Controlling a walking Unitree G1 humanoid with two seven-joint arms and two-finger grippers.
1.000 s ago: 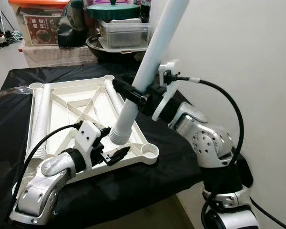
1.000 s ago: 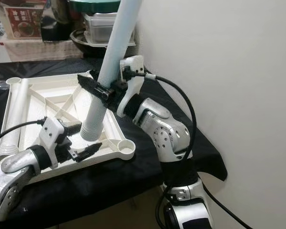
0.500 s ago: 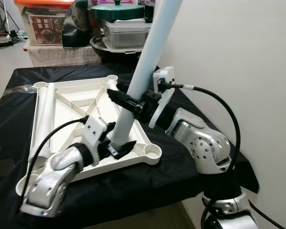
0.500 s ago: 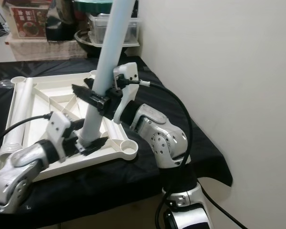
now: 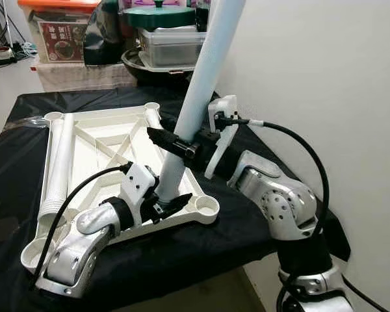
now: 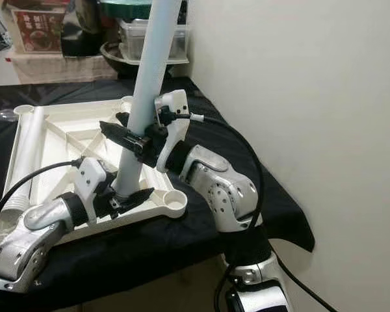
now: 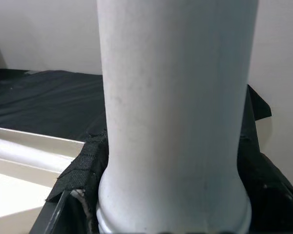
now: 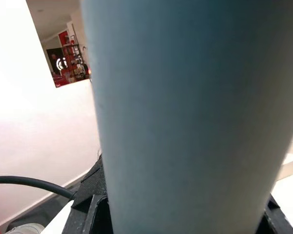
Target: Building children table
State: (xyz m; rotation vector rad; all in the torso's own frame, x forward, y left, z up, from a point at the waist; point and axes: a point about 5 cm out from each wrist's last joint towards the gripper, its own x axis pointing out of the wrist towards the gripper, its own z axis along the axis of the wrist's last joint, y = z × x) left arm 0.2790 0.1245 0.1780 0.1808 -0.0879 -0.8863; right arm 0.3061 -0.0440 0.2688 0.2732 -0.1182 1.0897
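A white children's table top (image 5: pixel 104 140) lies upside down on a black-clothed table (image 5: pixel 26 110). A long pale leg (image 5: pixel 201 78) rises tilted from its front part, with its lower end near the front right corner socket (image 5: pixel 207 207). My right gripper (image 5: pixel 175 144) is shut on the leg about a third of the way up. My left gripper (image 5: pixel 169 207) is at the leg's ribbed lower end, its black fingers (image 7: pixel 80 168) closed on either side of it. A second leg (image 5: pixel 58 162) lies flat along the top's left side.
A white wall (image 5: pixel 325 78) stands close on the right. Behind the table are a lidded pot (image 5: pixel 157 14), a clear container (image 5: pixel 172 45) and an orange-lidded box (image 5: pixel 55 29). The table's front edge (image 5: pixel 182 266) is near my arms.
My left gripper has moved right to the leg's lower end and closed around it. The leg now stands a little more upright. The camera has shifted slightly.
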